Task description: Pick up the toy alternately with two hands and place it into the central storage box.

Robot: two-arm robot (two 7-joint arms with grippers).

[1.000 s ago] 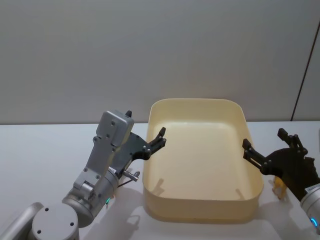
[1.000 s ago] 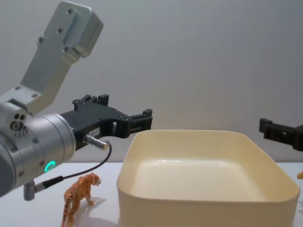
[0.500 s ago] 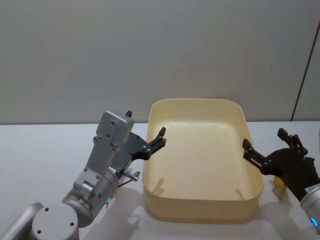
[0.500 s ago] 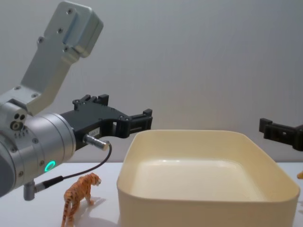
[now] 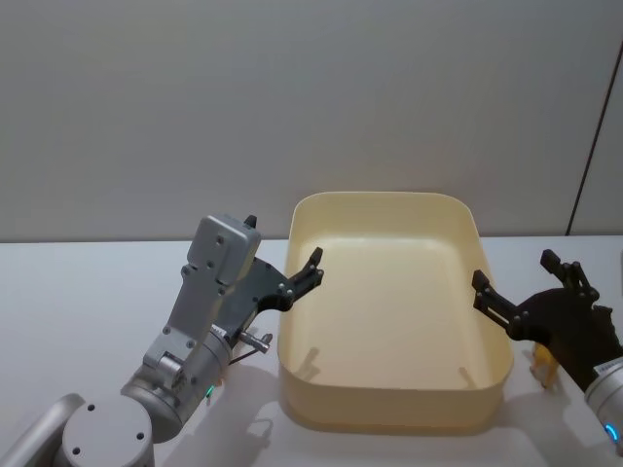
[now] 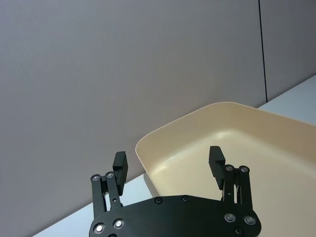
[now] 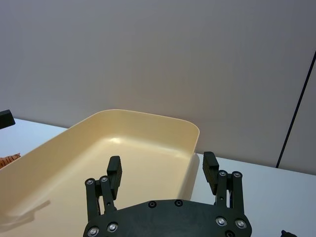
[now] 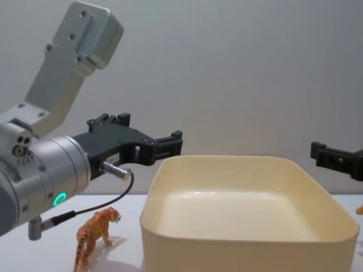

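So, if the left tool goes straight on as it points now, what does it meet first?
Likely nothing: the open left tool points across the storage box, just above its left rim. With any downward tilt it would meet the box's inside first; depth is unclear.

The left arm (image 8: 39,175) is a thick brushed-silver cylinder with a glowing green ring light (image 8: 59,199). It also has a boxy pale grey link (image 8: 74,54) dotted with small screws, and a thin black cable (image 8: 131,180) running from a metal plug (image 8: 115,168). The left gripper (image 6: 168,158) and the right gripper (image 7: 162,164) are both matte black, each a flat plate studded with silver screw heads, with hinged linkage bars and two flat rectangular fingers (image 7: 210,168).
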